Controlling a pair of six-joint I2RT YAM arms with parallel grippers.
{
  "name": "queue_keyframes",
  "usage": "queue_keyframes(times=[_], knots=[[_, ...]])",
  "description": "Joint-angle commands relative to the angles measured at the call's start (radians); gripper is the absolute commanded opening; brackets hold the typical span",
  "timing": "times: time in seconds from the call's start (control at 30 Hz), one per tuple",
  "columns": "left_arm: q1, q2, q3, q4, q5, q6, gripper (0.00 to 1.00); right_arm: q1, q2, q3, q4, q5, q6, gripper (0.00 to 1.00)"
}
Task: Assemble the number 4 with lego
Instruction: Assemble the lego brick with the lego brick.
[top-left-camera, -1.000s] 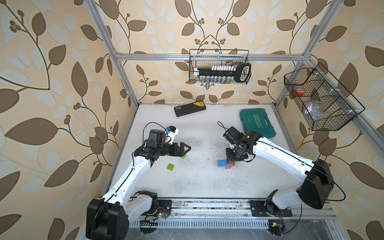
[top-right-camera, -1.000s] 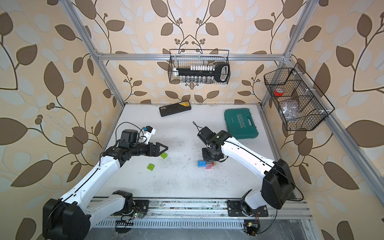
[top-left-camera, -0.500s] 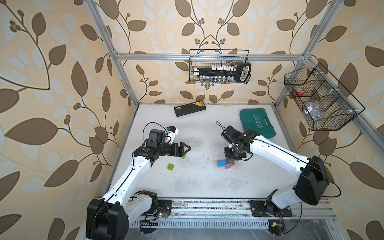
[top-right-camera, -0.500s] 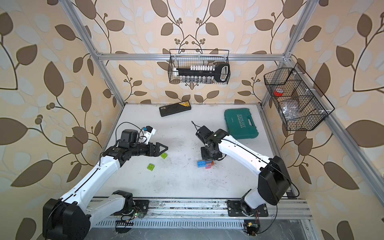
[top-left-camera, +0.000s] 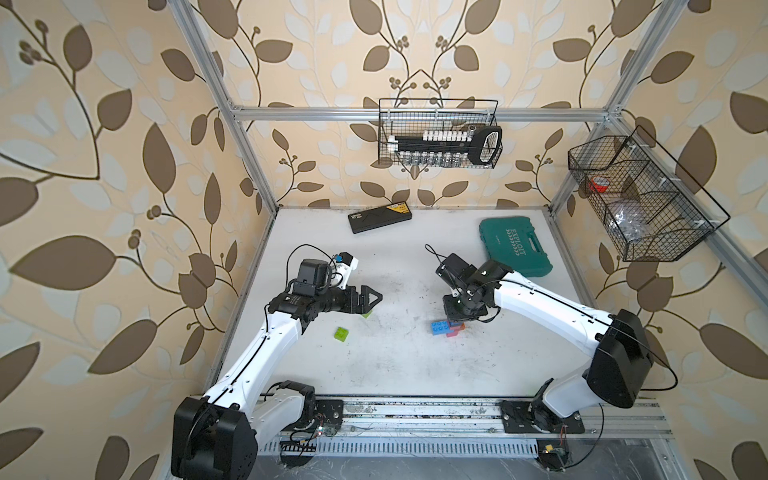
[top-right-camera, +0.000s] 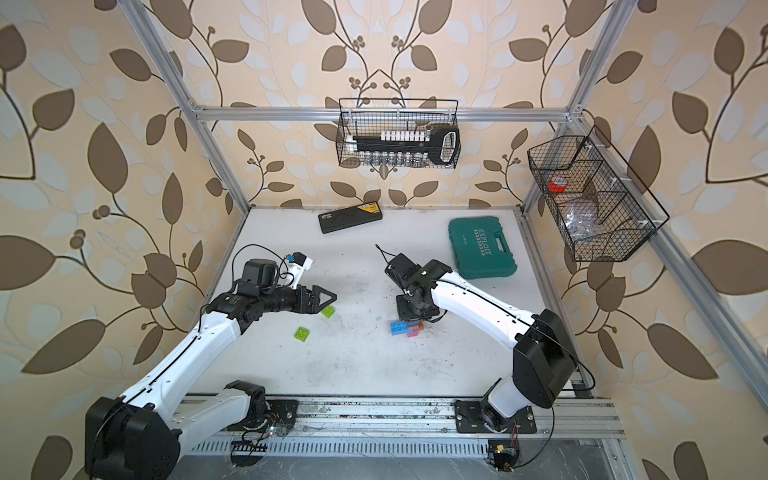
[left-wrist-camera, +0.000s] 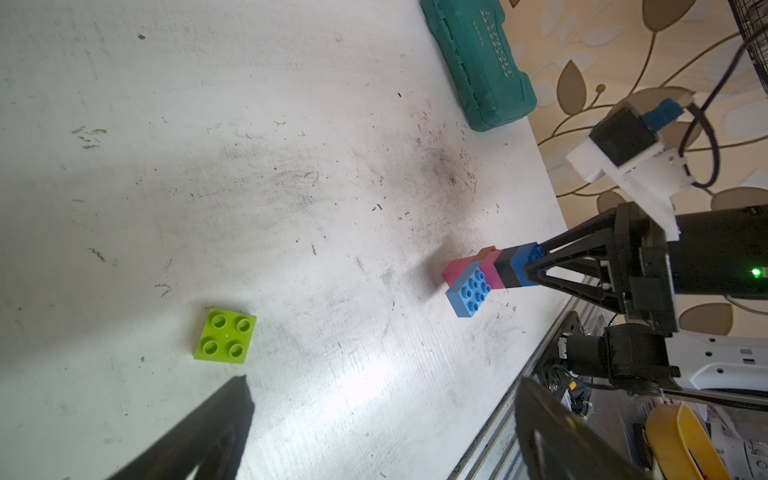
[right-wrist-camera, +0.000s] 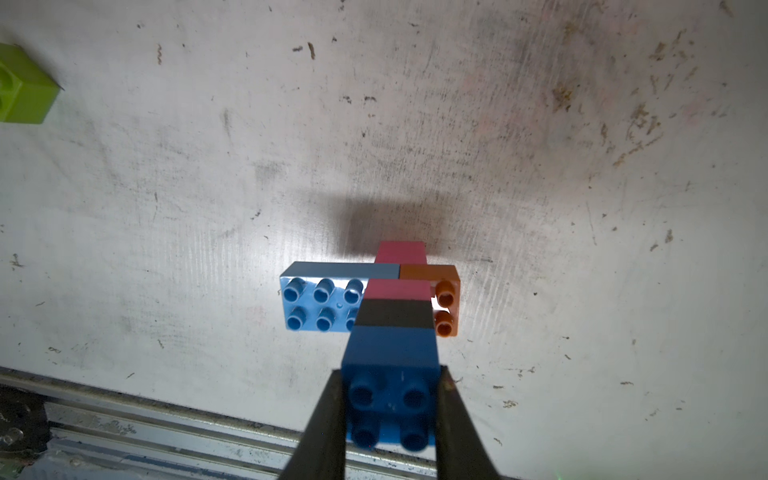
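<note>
**Blue brick clamped, lime bricks loose**

White table (top-left-camera: 407, 374) carries everything. The teal tool case (top-left-camera: 513, 245) lies well behind the right gripper (right-wrist-camera: 390, 399), past its wrist. That gripper points down, its fingers clamped on the dark blue brick (right-wrist-camera: 390, 353) that tops the number 4 (left-wrist-camera: 505, 266) (unfinished: a blue, black and pink column on a light blue crossbar (right-wrist-camera: 320, 299) with an orange end (right-wrist-camera: 446, 299), and a pink brick (right-wrist-camera: 401, 251) beneath). Whether that lowest brick touches the table I cannot tell. The left gripper (top-right-camera: 330, 300) hovers with its fingers spread wide. One lime green brick (top-right-camera: 328, 311) lies just under its fingertips and the second lime green brick (top-right-camera: 302, 333) lies beside its body. Both are well apart from the right gripper.
</note>
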Motion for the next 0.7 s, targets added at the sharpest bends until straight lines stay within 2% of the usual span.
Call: queue_keyframes(times=[0.0,0.47,0.67], knots=[[-0.008,-0.019,0.039,-0.004,-0.011,0.027,0.99,0.023,0.165,-0.068,0.003,-0.066,0.049,0.1],[-0.008,-0.038,0.036,-0.016,-0.024,0.029,0.99,0.007,0.348,0.189,-0.023,-0.009,0.102,0.09],[-0.009,-0.039,0.036,-0.019,-0.027,0.032,0.99,-0.004,0.394,0.229,-0.028,-0.013,0.097,0.12]])
